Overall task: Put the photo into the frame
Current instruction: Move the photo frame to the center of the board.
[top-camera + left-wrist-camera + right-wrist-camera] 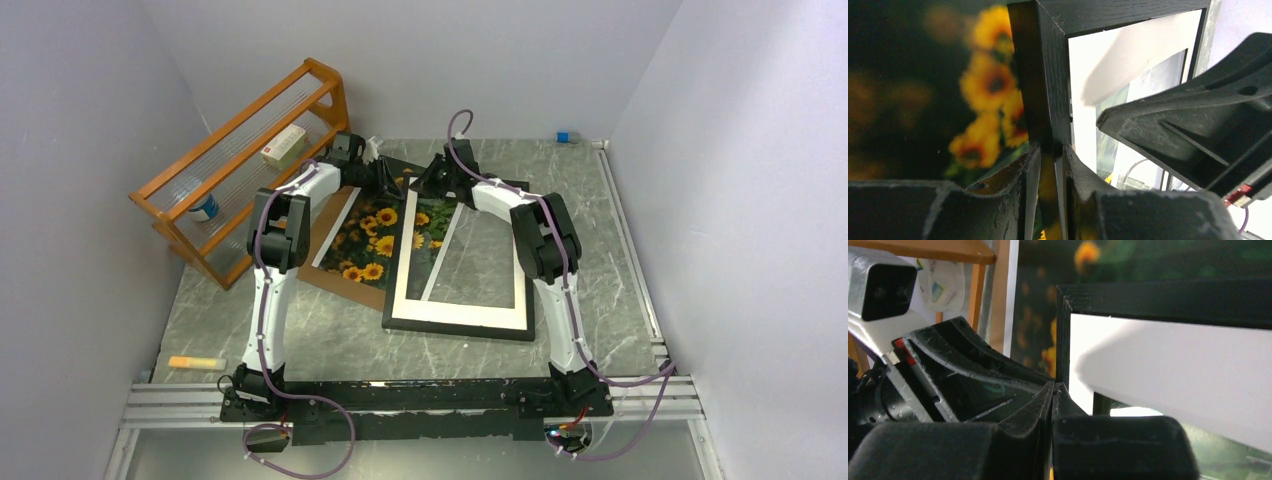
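The black frame [455, 328] with its white mat [460, 312] lies mid-table. The sunflower photo [372, 240] lies to its left on a brown backing board [322, 276], with its right part under the frame's opening. My left gripper [392, 182] is at the frame's far left corner. In the left wrist view it [1051, 150] is shut on the frame's black side bar [1043, 75], with the photo [988, 85] blurred behind. My right gripper [428, 185] is next to it at the far edge. Its fingertips [1054, 386] are pressed together by the frame's corner [1148, 300]; I see nothing clearly held.
An orange wooden rack [240, 150] stands at the back left with a white box [283, 146] and a plastic bottle [205, 208] on it. An orange marker [195, 362] lies near the left arm's base. A small blue object [563, 137] sits at the back wall.
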Robot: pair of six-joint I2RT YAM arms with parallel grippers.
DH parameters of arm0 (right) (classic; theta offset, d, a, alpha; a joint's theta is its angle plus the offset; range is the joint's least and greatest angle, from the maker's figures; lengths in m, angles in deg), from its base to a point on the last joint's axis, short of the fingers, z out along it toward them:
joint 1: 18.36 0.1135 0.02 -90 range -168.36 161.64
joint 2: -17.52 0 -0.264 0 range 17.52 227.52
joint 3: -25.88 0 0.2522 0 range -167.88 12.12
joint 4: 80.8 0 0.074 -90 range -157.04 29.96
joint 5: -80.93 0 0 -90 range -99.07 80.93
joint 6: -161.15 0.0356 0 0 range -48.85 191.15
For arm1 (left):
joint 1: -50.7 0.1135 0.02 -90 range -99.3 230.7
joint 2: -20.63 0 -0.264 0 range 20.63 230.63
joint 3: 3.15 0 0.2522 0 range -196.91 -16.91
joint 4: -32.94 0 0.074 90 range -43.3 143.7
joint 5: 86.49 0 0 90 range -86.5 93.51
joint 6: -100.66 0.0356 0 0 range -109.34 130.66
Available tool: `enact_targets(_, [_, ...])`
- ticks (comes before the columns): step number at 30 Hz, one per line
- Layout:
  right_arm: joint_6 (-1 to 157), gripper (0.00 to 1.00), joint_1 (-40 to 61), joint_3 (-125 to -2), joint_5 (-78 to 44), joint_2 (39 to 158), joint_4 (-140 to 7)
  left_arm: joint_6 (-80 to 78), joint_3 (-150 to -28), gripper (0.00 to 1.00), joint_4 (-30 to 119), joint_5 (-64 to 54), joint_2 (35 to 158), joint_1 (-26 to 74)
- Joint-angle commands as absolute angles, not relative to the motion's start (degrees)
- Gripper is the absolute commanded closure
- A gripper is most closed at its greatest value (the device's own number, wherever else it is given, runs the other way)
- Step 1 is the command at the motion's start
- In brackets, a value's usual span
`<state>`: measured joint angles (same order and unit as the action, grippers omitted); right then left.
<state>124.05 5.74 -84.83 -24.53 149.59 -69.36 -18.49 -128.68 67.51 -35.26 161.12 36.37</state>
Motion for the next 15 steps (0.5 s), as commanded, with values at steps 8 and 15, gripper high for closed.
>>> enact_targets(8, [121.07,1.0,5.59,-90.23,-21.9,153.39,-64.94,-15.19,-125.59,0.74,72.37,-32.39,161.89,36.11])
enact_targets(15, [119.85,0.99,5.49,-89.79,-21.2,150.85,-65.04,-15.28,-125.11,0.74,72.76,-32.48,161.1,36.13])
